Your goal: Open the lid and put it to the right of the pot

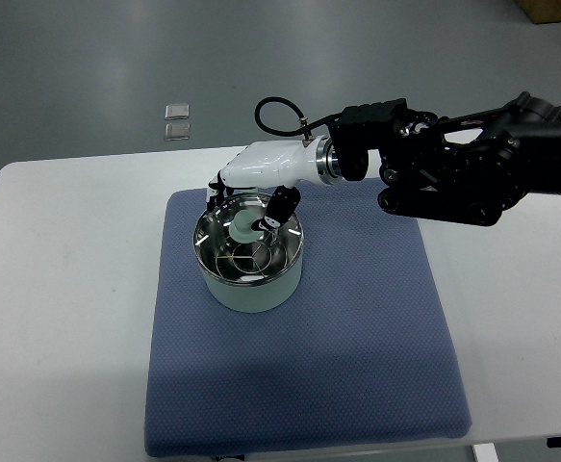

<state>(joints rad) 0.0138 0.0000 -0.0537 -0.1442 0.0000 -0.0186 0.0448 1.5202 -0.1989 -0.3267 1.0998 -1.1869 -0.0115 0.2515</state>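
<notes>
Looking down steeply at one white table, most of it covered by one blue mat. Beyond the table's far edge, on the grey floor at upper left, two small pale square tiles, one just behind the other.

On the left half of the mat, one round metal pot, upright, pale-walled with a shiny rim. Resting on it, one clear glass lid — see-through, metal-rimmed, not yet lifted — with one pale knob at its centre.

Reaching in from the right edge, one black arm ending in the white right hand, poised directly over the lid. Dark fingertips curled down beside the knob, apparently closing around it; impossible to tell whether truly pinching it or merely touching. No left hand anywhere in view.

Judged from looks: lid rigid and fairly light, yet breakable if dropped or knocked against the pot's rim, and smooth enough to slip. Best taken by the knob alone — the single raised part, centred, so the lid should hang level. Flat glass offers nothing to grip. To the right of the pot, bare soft mat, likely a gentle landing place.
</notes>
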